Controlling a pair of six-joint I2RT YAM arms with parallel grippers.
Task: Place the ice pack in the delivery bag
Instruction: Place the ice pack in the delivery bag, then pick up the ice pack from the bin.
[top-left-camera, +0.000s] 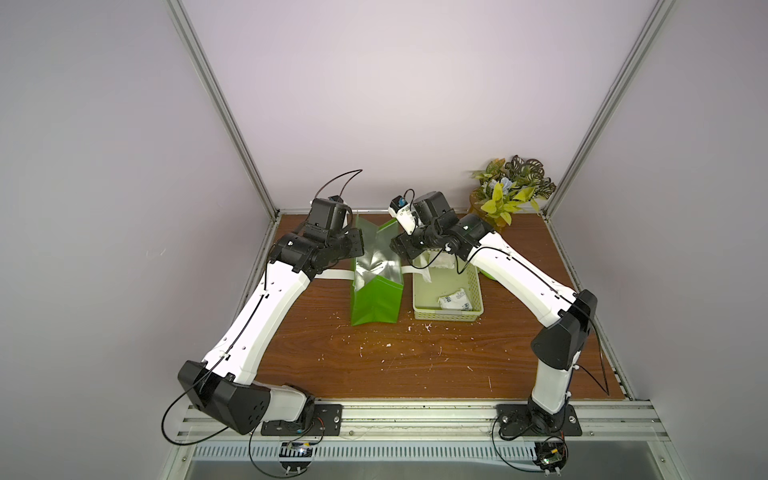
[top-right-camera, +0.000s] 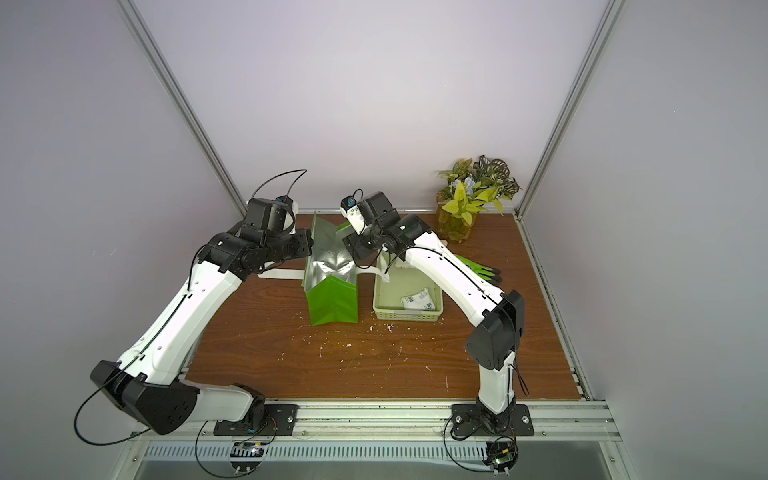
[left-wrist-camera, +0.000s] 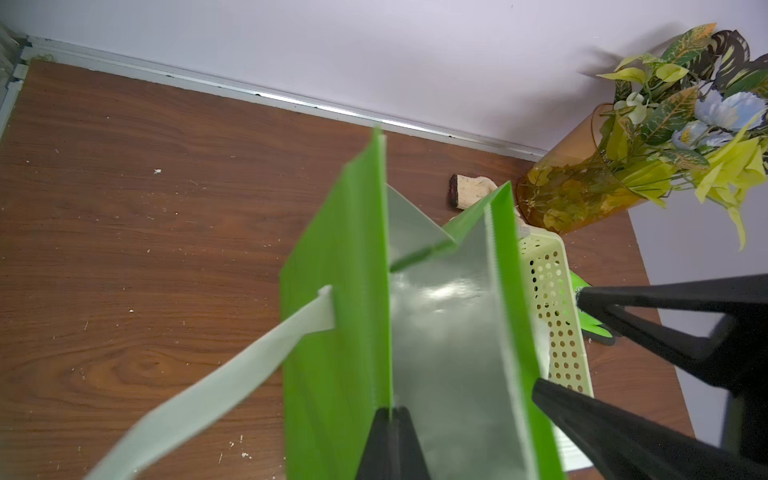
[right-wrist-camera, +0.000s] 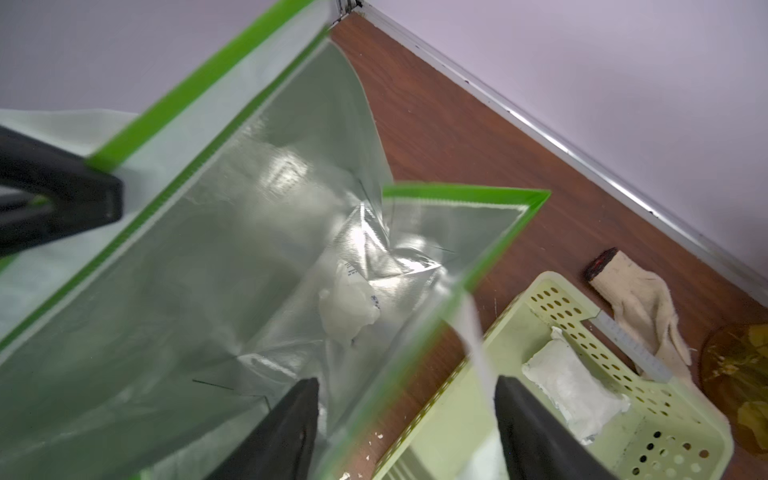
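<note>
Ice pack (right-wrist-camera: 349, 309) lies inside the delivery bag (right-wrist-camera: 187, 270), below the right jaws, which stand apart; left jaws clamp the bag's wall.

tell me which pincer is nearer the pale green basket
Right. The right pincer hangs open astride the wall of the delivery bag next to the basket; the left pincer is shut on the bag's opposite wall.

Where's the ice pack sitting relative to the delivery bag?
Right wrist view: one ice pack is inside the delivery bag, down against its foil lining, below the open right pincer. A second ice pack lies in the pale green basket beside the bag.
</note>
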